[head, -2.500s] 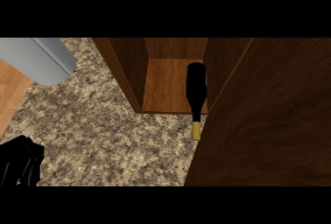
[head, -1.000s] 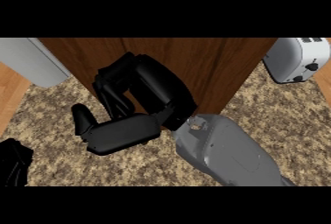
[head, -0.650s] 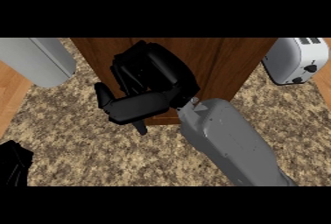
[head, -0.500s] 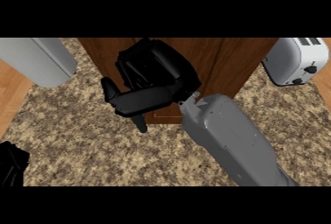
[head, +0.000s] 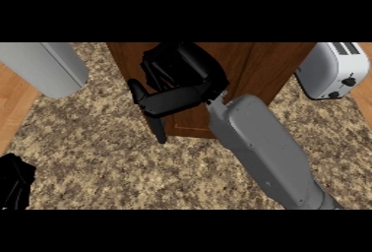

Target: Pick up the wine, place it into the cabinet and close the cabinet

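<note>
Wine is out of sight now, presumably behind the cabinet door, which looked open moments ago and now faces the view shut. The right hand presses it, fingers relaxed around nothing. The left hand rests at the lower-left edge, its state unclear. The task looks nearly finished.

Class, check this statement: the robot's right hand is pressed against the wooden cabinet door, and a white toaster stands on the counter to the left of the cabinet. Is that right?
One detail is wrong. In the head view the toaster stands to the right of the cabinet, not the left; what stands to the left is a grey appliance. The rest holds: the right hand is against the wooden cabinet door.
</note>
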Controlling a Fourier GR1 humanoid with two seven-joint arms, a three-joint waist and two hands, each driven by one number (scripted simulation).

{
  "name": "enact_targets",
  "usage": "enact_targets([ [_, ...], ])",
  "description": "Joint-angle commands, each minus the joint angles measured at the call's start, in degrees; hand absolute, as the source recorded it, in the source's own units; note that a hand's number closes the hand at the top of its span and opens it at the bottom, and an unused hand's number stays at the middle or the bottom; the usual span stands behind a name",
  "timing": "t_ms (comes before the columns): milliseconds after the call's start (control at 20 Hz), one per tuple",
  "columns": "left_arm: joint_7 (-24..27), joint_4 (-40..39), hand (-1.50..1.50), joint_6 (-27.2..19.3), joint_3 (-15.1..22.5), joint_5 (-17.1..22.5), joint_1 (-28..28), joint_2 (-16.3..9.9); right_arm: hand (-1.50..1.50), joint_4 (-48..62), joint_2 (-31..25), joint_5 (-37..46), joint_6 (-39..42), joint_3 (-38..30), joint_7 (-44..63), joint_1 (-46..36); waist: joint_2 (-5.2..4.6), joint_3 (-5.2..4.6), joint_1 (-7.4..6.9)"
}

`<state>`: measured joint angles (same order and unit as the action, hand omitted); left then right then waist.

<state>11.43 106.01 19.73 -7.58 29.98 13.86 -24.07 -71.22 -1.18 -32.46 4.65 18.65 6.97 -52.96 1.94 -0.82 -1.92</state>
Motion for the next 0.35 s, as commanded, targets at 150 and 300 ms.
enact_targets([
  [150,-1.09,-0.64,1.5,0.38,-1.03,1.31,-2.15,-0.79,1.5,10.22,-6.15,0.62,1.91,-6.42,-2.42,0.2,-2.79,0.8,0.74],
  [300,0.53,-2.63,1.5,0.4,-0.06,-0.57,-2.82,0.51,1.5,11.85,-4.57,1.36,0.95,-6.04,-2.21,-2.07,-2.86,0.69,0.73],
])
